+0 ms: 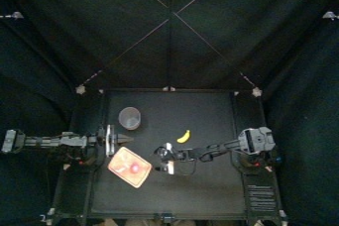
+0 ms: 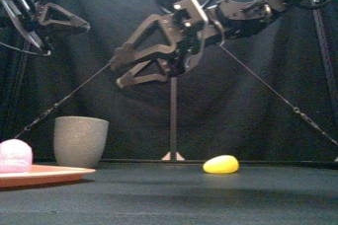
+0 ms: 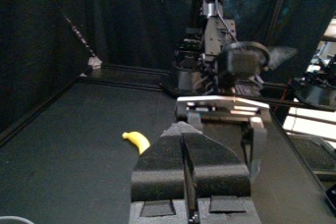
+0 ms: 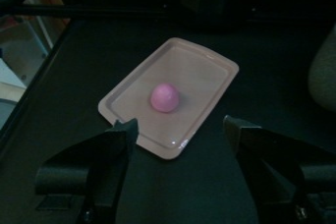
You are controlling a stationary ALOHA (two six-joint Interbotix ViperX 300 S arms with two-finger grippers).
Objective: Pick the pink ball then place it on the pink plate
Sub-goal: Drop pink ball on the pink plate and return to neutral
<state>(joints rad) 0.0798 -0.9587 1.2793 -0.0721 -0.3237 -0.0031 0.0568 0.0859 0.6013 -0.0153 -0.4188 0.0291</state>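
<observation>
- Resting on the one pink plate (image 4: pixel 207 69), the single pink ball (image 4: pixel 164 95) lies just beyond the right gripper (image 4: pixel 180 127), whose jaws are spread and clear of it.
- One grey cup (image 1: pixel 130 118) and one yellow toy (image 1: pixel 185 135) sit behind the plate.
- The left gripper (image 3: pixel 194 144) is beside the plate, jaws closed and empty.

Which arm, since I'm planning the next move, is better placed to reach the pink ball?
Right. The right gripper, open, points at the tray, with the ball lying on it framed between its jaws. The left gripper is shut, resting at the table's left edge.
</observation>
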